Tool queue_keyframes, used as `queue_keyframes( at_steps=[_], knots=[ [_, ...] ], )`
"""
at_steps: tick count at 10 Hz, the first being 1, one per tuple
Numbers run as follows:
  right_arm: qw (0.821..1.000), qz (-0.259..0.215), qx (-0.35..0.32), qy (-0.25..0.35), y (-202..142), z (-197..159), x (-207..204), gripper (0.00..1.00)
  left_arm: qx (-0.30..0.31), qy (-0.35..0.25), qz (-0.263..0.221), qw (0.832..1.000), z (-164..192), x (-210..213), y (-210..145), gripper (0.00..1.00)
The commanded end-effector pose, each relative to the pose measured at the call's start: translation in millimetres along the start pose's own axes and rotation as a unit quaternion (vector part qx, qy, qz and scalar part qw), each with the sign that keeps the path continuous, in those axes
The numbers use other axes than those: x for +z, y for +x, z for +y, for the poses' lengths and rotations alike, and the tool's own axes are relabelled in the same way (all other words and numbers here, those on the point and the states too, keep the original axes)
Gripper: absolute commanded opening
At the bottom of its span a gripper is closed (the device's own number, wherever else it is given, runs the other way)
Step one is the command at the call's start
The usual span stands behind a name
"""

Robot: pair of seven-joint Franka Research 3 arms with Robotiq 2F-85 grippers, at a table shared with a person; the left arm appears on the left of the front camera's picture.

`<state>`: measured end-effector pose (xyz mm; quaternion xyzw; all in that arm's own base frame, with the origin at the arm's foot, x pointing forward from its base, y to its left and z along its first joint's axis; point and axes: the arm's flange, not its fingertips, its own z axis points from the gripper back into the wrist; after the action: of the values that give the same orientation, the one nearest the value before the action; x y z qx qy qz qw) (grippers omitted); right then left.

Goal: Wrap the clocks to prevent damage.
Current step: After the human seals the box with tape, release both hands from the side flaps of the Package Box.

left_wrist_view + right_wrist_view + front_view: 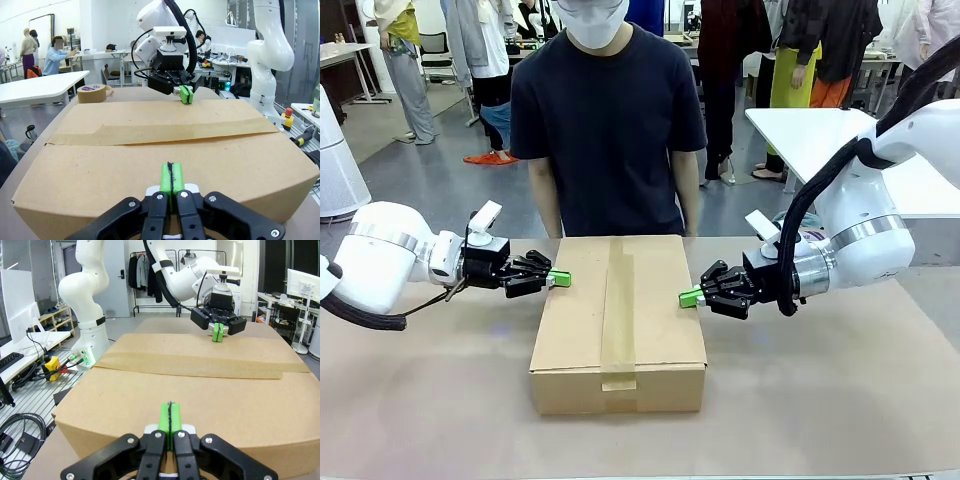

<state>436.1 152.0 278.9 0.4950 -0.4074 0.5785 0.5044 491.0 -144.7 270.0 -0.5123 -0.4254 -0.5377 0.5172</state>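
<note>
Green pads are pressed together on both grippers, nothing being held between them. The left gripper (pixel 558 279) is set at one side edge of the taped cardboard box (pixel 620 320) on the table (pixel 840 400), the right gripper (pixel 691 297) at the opposite edge; contact seems likely but cannot be confirmed. A roll of tape (pixel 92 93) is shown beyond the box in the left wrist view. A person (pixel 608 130) is seen standing behind the box in the front view.
</note>
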Motion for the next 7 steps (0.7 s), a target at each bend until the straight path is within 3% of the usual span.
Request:
queue_keyframes(
  at_steps=[1,7],
  knots=[
    [1.0,0.004,-0.003,-0.004,-2.2,-0.1,-0.3,0.01,0.001,0.001,0.005,1.0,0.2,-0.1,-2.5,0.0],
    [1.0,0.004,-0.003,-0.004,-2.2,-0.1,-0.3,0.01,0.001,0.001,0.005,1.0,0.2,-0.1,-2.5,0.0]
  ],
)
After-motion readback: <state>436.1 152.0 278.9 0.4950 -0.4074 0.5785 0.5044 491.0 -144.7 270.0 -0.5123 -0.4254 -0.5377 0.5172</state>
